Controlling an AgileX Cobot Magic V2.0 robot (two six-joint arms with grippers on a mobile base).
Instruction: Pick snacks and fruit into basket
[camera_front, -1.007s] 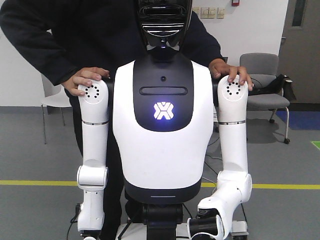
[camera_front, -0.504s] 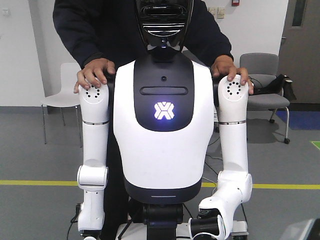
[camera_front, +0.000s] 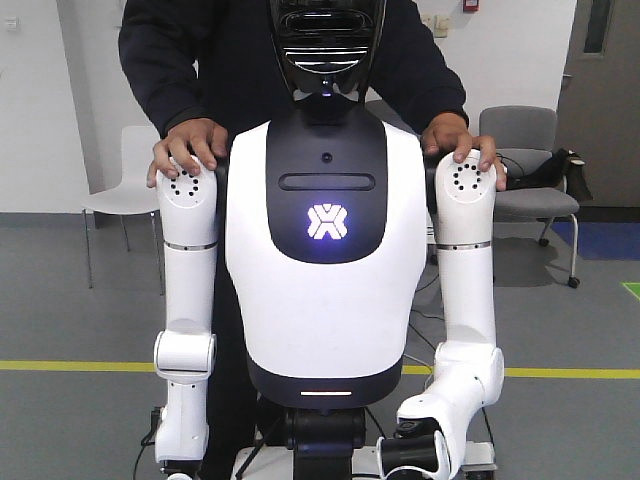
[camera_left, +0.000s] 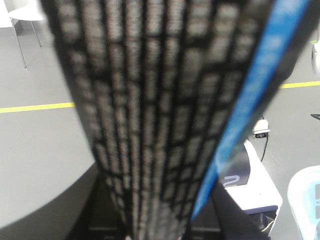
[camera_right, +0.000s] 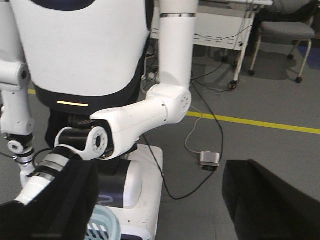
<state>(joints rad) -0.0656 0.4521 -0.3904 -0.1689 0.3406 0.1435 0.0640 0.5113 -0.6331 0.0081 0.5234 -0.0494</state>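
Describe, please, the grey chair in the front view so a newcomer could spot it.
Start at the white robot filling the front view and look past its shoulder at picture right. There stands the grey padded chair on castors; the other chair, opposite, is white plastic with thin legs.
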